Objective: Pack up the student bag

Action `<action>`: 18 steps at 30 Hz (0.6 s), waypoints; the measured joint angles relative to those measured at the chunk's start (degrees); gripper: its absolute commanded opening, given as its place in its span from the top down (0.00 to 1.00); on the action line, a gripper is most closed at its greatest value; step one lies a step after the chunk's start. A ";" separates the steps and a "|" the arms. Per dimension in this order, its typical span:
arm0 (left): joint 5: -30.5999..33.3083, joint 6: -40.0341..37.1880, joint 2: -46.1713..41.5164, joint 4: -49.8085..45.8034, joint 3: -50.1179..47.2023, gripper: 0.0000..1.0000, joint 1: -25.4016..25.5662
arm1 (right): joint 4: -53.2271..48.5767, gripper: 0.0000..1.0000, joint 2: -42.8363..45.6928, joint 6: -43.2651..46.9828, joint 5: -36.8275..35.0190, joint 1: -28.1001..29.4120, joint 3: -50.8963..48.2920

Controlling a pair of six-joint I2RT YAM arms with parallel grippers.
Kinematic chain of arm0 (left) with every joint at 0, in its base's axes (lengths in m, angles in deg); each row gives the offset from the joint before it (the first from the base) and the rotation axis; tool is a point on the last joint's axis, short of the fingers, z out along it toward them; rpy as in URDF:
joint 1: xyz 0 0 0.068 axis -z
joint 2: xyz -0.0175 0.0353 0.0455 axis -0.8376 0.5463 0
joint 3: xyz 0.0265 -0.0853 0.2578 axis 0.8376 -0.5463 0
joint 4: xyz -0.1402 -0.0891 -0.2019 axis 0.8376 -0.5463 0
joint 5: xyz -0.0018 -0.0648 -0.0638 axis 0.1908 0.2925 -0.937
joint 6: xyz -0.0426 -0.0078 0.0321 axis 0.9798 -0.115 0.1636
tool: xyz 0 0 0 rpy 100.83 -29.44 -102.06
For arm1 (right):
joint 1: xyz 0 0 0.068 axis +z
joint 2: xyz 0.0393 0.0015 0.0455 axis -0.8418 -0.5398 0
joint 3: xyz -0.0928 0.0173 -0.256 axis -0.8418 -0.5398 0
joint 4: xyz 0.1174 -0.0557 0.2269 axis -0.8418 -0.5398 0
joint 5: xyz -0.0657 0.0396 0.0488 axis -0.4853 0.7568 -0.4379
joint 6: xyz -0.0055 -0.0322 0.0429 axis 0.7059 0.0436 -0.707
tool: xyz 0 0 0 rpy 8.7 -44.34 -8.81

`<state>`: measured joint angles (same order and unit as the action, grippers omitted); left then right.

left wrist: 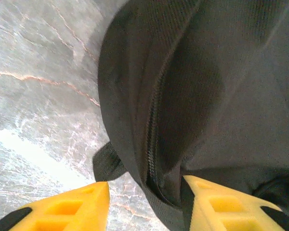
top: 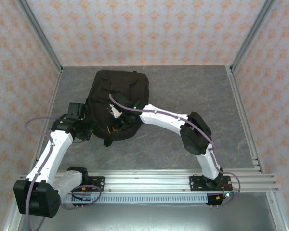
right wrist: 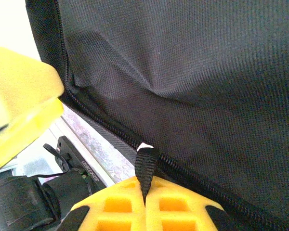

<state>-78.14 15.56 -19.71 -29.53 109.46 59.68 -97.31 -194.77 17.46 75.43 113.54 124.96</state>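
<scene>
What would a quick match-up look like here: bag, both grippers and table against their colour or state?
Things:
1. student bag
2. left gripper
3. right gripper
4. table

Colour or state:
A. grey, marbled
B. shut on a black webbing pull tab
C. black fabric, lying between the two arms
D. open, fingers on either side of the bag's zipper seam

Pairs: 1-C, 2-D, 3-B, 4-A
</scene>
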 measured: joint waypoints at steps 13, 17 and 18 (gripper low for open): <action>0.24 1.53 8.04 4.44 0.00 0.69 1.99 | -0.81 1.00 2.82 0.31 -0.44 0.02 -1.03; 0.90 1.53 8.24 5.27 0.00 0.84 2.32 | -2.51 1.00 2.84 1.38 -1.38 0.02 -1.05; 1.38 1.31 8.09 5.31 0.00 0.87 2.49 | -2.99 1.00 2.84 1.68 -1.51 0.00 -1.05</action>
<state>-76.77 16.87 -11.62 -24.22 109.46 62.17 -100.31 -191.93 19.14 73.92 113.54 123.91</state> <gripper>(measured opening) 0.179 0.041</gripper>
